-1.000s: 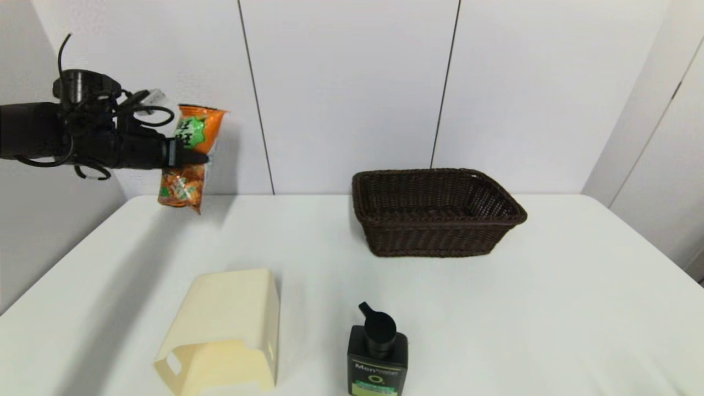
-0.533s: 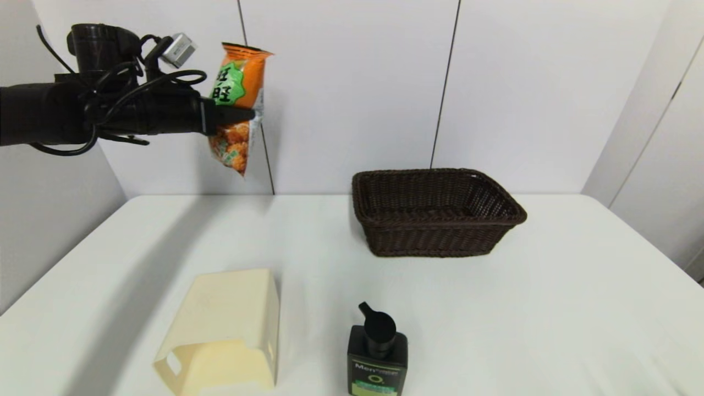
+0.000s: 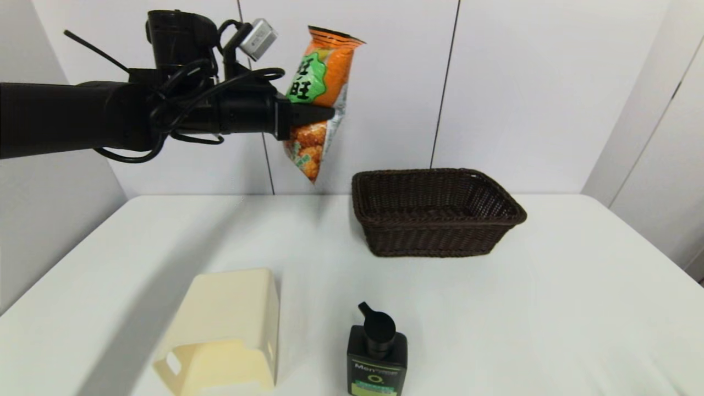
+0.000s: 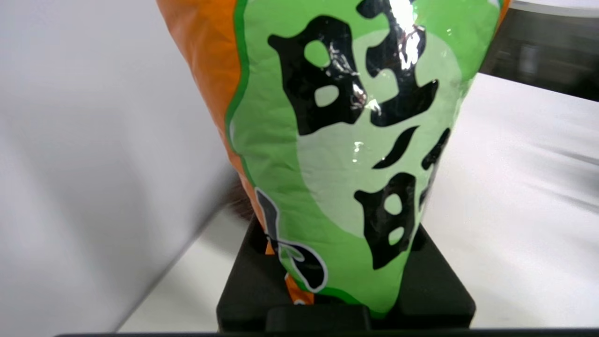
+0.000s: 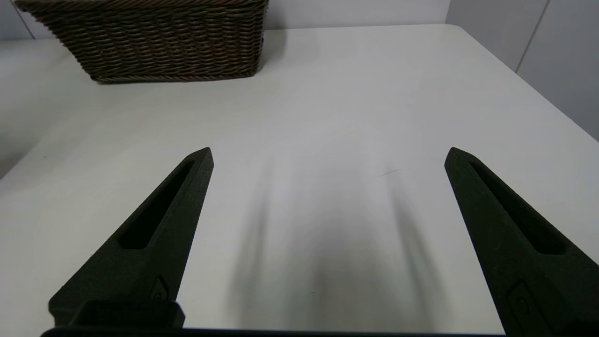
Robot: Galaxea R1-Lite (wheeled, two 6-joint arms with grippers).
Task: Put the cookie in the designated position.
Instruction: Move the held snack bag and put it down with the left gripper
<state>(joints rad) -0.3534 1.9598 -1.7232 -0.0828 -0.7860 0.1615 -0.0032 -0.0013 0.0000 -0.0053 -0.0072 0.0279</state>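
A white table (image 3: 495,308) fills the lower part of the head view. A dark brown woven basket (image 3: 434,212) stands toward its far side, right of centre. A cream plastic box (image 3: 225,330) lies tipped over near the front left, and a black pump bottle (image 3: 378,357) stands upright at the front edge, to the right of the box and well apart from the basket.

The left arm is stretched out high above the far left of the table. The left gripper (image 3: 322,114) is clamped on the cookie (image 3: 319,99), an orange foil bag with a green label and black characters. The bag is held roughly upright at its middle, slightly tilted, in the air well above the tabletop and to the left of the basket. In the left wrist view the bag (image 4: 346,154) is seen pinched between the black fingers.

The right gripper (image 5: 327,154) is seen low over bare tabletop in front of the basket, with its fingers (image 5: 154,224) spread wide apart and nothing held between them.
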